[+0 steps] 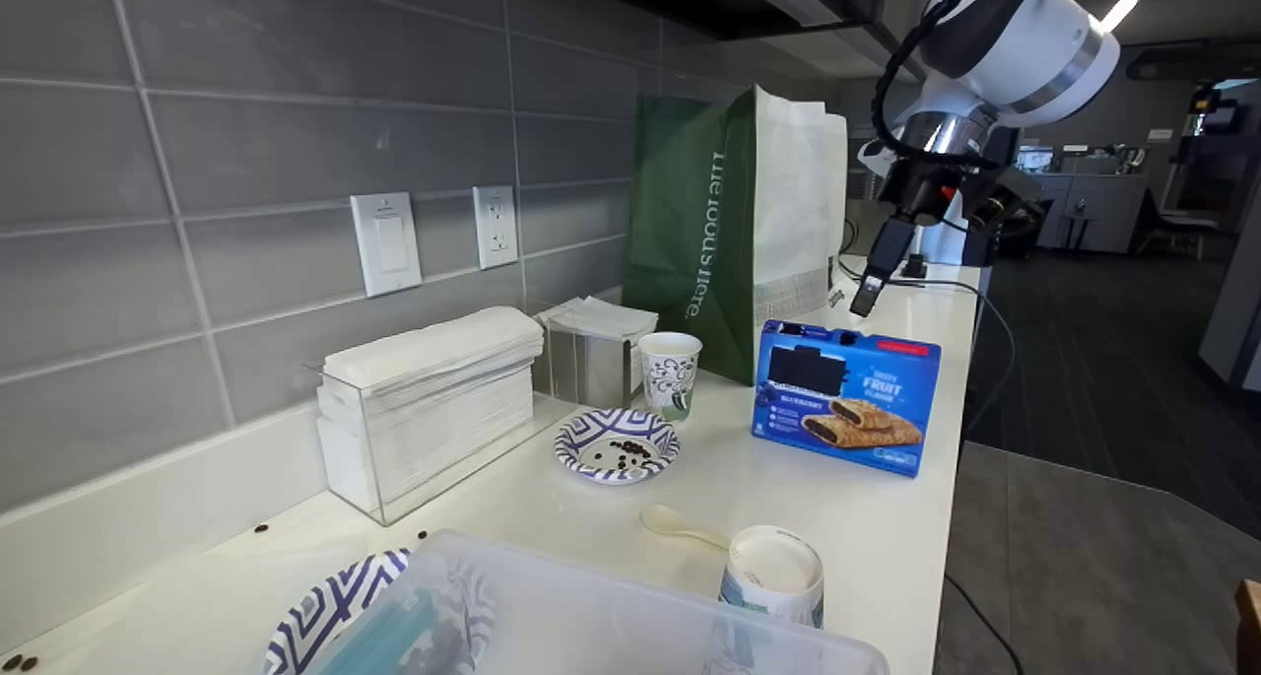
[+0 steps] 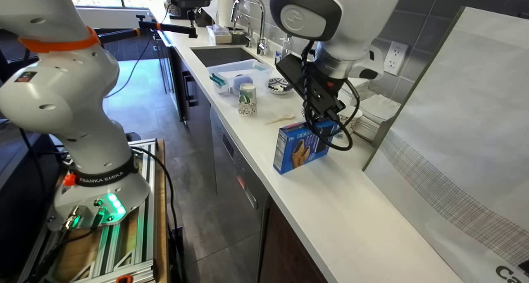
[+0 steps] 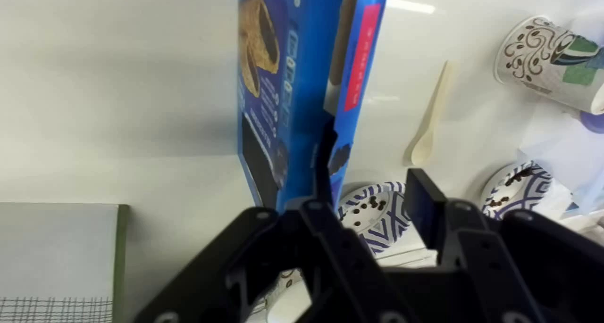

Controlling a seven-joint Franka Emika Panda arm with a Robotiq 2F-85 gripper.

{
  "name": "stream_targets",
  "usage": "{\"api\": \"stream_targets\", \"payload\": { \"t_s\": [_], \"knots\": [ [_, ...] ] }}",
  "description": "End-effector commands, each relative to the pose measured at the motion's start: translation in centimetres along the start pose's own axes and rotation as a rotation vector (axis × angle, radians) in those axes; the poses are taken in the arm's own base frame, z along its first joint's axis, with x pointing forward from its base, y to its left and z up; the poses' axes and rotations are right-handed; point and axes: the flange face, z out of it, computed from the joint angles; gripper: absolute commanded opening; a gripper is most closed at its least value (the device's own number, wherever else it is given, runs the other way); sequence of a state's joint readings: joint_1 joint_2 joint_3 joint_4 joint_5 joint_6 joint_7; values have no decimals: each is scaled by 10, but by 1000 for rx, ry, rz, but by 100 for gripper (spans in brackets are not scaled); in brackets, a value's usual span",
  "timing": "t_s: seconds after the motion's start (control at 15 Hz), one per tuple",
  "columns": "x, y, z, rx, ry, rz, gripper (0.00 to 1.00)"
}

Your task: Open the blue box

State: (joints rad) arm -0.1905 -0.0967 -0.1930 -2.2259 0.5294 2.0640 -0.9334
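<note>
In an exterior view, a cloudy plastic tub (image 1: 571, 586) takes the foreground of the white counter (image 1: 877, 537), and a paper cup (image 1: 773, 572) stands near it. A pale spoon (image 1: 675, 525) lies a little farther. Then comes a patterned bowl (image 1: 576, 440), in which there are some dark beans (image 1: 630, 449). Beyond these, near the edge of the counter, the blue box (image 1: 847, 399) stands upright; in the wrist view one sees a long gap along its top. Above the box is the gripper (image 3: 372, 158), with its two fingers (image 3: 427, 210) spread apart, so it is released. One finger appears over this gap, but whether it touches the cardboard, I cannot tell. Farther back, by the grey wall (image 1: 325, 143), stands a tall green paper bag (image 1: 680, 212).
</note>
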Motion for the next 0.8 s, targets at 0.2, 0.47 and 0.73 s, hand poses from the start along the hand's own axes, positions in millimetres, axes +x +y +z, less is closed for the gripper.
{"api": "stream_targets", "payload": {
  "t_s": [0.2, 0.47, 0.73],
  "knots": [
    [6, -8, 7, -125, -106, 67, 99],
    [14, -4, 18, -177, -91, 14, 100],
    [26, -7, 34, -206, -60, -2, 100]
  ]
}}
